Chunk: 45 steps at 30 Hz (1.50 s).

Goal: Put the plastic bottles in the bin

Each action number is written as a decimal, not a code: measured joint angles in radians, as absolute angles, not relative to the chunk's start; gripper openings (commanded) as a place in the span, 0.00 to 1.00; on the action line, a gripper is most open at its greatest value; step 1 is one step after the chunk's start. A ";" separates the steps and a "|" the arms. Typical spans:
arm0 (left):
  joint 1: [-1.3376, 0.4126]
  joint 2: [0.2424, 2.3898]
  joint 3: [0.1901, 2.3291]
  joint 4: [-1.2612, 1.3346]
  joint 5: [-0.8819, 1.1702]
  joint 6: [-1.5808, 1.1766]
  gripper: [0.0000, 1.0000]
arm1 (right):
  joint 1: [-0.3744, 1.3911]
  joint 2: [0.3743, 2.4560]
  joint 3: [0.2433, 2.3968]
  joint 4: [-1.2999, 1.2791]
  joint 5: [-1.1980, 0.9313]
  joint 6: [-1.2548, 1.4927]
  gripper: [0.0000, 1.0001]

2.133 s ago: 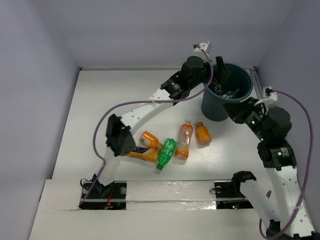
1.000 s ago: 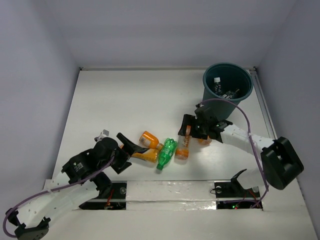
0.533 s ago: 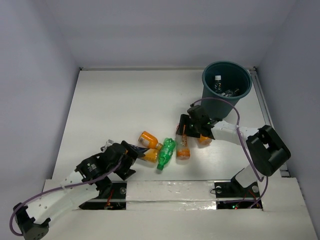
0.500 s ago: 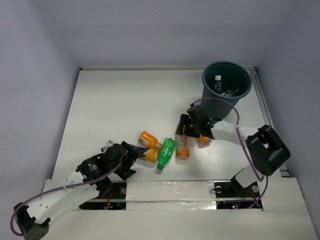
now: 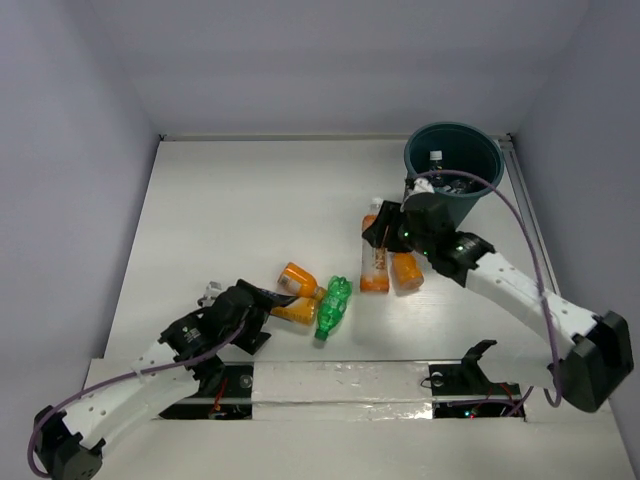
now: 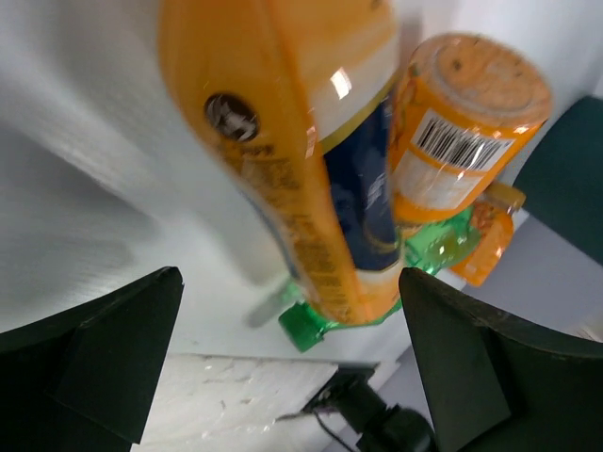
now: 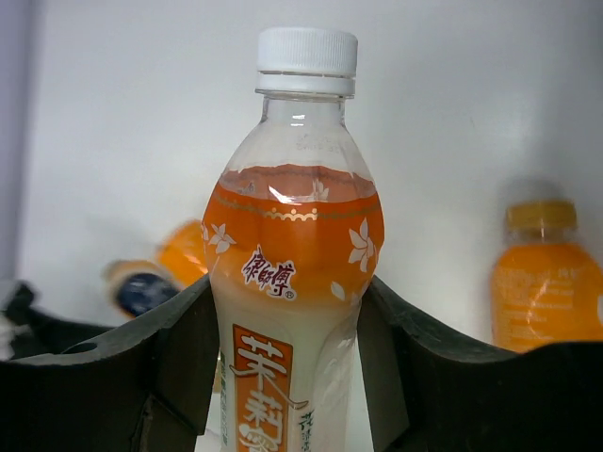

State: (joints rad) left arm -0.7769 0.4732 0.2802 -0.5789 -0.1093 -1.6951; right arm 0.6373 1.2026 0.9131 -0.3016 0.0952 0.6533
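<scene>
The right claw (image 5: 397, 232), clamped on the white-capped orange plastic bottle (image 7: 294, 282) just beside the round dark teal bin (image 5: 455, 127), should clear the rim before releasing; the left claw (image 5: 258, 305), apart, straddles the blue-labelled orange bottle (image 6: 320, 207).

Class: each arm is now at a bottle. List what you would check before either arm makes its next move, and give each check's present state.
1. Grip of the right gripper on the white-capped orange plastic bottle: ok, jaws pressed on both sides.
2. That bottle high enough to pass the rim of the round dark teal plastic bin: not yet.
3. Bin upright and open: ok.
4. Grip of the left gripper on the orange plastic bottle with the dark blue label: not ok, jaws open on either side.
5. Room around that bottle: not ok, a stubby orange bottle and a green plastic bottle crowd it.
</scene>
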 measured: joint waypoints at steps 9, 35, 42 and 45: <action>-0.575 0.668 0.374 -0.496 -0.151 -1.539 0.99 | 0.635 1.095 1.408 -0.445 0.202 0.496 0.50; -0.507 0.770 0.330 -0.387 -0.144 -1.394 0.92 | 0.066 1.650 1.759 -0.471 0.548 0.299 0.92; -0.502 0.805 0.332 -0.368 -0.165 -1.373 0.82 | 0.066 1.479 1.635 -0.460 0.426 0.356 0.94; -0.502 0.844 0.346 -0.350 -0.170 -1.359 0.75 | 0.066 1.323 1.568 -0.440 0.352 0.390 0.94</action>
State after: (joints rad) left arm -0.5018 0.8440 0.3462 -0.3504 -0.1703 -1.3590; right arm 0.0658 1.3228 1.5681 -0.4400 0.3519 0.3904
